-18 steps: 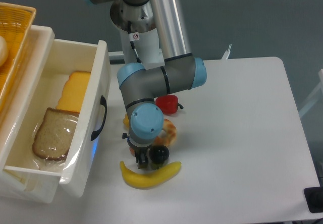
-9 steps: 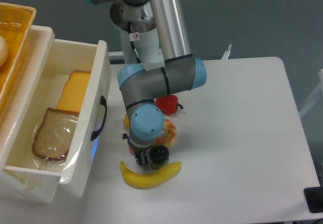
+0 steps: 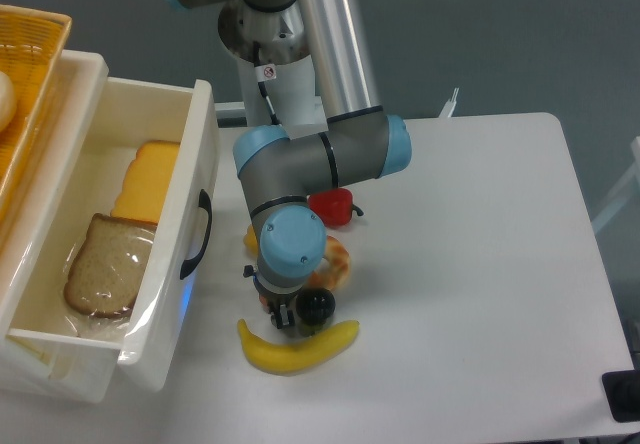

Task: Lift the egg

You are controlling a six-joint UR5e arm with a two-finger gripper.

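Jaws mostly hidden under wrist housing; gap state cannot tell. Gripper [image 3: 280, 316] pointing down just above banana [image 3: 297, 346], dark fingertips almost touching its upper edge. Egg [image 3: 262, 300]: only orange-brown sliver visible at gripper's left side, above banana, rest hidden. Round black fruit [image 3: 318, 305] just right of gripper, touching banana's top. Donut [image 3: 337, 260] behind black fruit. Red pepper [image 3: 331, 206] farther beyond banana. White bin [image 3: 150, 294] left of banana, holding bread slice [image 3: 105, 264].
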